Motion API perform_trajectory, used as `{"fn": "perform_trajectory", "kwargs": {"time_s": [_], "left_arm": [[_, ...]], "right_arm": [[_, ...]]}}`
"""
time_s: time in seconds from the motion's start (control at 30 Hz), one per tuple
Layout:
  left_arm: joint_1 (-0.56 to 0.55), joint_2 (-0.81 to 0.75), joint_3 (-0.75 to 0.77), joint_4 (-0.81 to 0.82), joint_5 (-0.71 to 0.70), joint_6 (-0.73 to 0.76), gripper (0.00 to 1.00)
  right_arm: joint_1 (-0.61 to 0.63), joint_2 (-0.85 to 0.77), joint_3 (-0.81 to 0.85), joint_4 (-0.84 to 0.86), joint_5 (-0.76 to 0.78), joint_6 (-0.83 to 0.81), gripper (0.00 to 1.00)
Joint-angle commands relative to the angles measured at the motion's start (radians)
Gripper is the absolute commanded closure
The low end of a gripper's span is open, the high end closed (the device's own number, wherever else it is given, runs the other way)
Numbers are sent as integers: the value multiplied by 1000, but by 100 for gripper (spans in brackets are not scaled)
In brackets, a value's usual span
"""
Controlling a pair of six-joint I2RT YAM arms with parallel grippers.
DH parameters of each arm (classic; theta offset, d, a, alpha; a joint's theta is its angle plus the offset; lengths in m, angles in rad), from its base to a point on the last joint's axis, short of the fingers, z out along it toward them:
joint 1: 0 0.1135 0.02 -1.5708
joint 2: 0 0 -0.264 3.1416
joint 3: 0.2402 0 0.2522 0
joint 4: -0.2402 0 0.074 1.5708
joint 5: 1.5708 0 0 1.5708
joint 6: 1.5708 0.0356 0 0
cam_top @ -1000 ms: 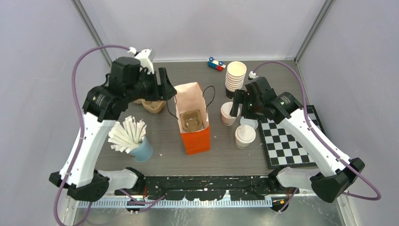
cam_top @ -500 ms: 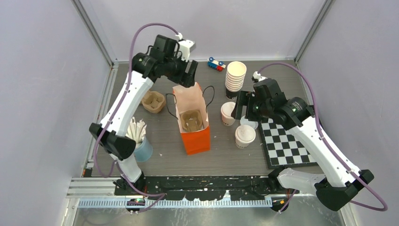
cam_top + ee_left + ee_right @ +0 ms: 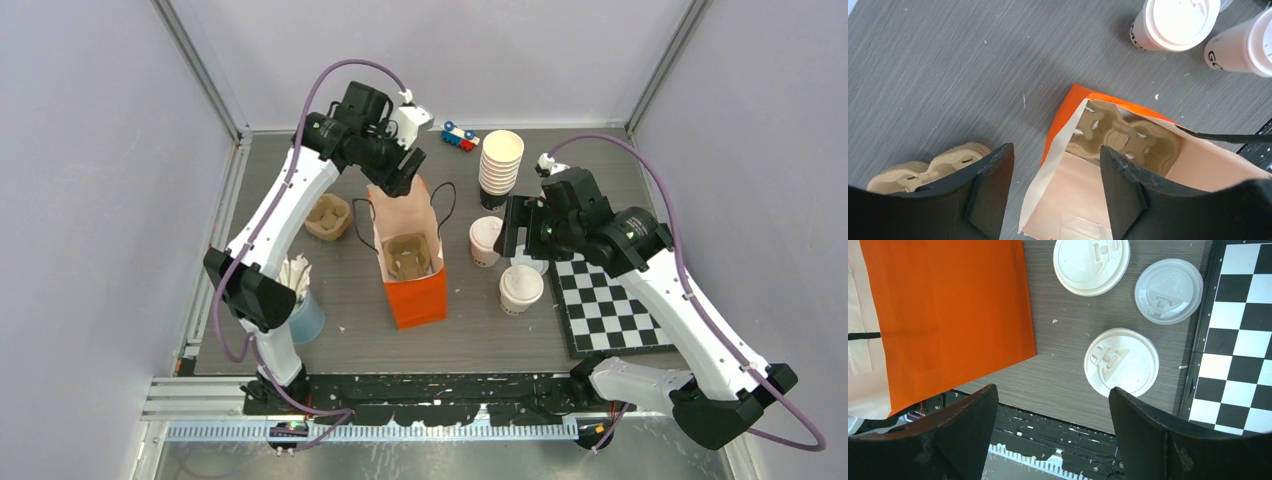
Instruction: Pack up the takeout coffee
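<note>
Two takeout coffee cups with white lids stand right of the orange bag [image 3: 415, 290]: one [image 3: 486, 238] by the bag and one [image 3: 521, 287] nearer the front; a loose lid lies beside the checkerboard. The bag stands open with a cardboard cup carrier [image 3: 1120, 136] inside. My left gripper [image 3: 400, 178] hovers open at the bag's back rim. The rim's pale edge [image 3: 1048, 180] lies between its fingers, untouched. My right gripper [image 3: 1052, 395] hangs open and empty above the cups, and the front cup [image 3: 1121, 361] shows just past its fingertips.
A tall stack of lidless cups [image 3: 500, 162] and a toy car [image 3: 459, 135] stand at the back. A second carrier [image 3: 327, 215] lies left of the bag. A blue cup of paper sticks [image 3: 300, 300] is at the front left and a checkerboard [image 3: 610, 300] at the right.
My left arm has swung from beside the loose carrier down and right to the bag's back rim. My right arm has shifted slightly right and stays open.
</note>
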Motion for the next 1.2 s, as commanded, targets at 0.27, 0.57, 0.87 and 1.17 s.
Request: {"fn": "perform_trajectory", "kwargs": {"time_s": [0.27, 0.57, 0.87, 1.17], "left_arm": [[4, -4, -38, 53, 79, 30, 53], [4, 23, -58, 44, 82, 40, 64], [5, -61, -13, 0, -43, -157, 100], [4, -175, -135, -65, -41, -575, 100]], "right_arm": [[-4, -27, 49, -1, 25, -4, 14], [-3, -36, 53, -12, 34, -2, 14], [-4, -27, 44, -12, 47, -5, 15], [-19, 10, 16, -26, 58, -5, 14]]}}
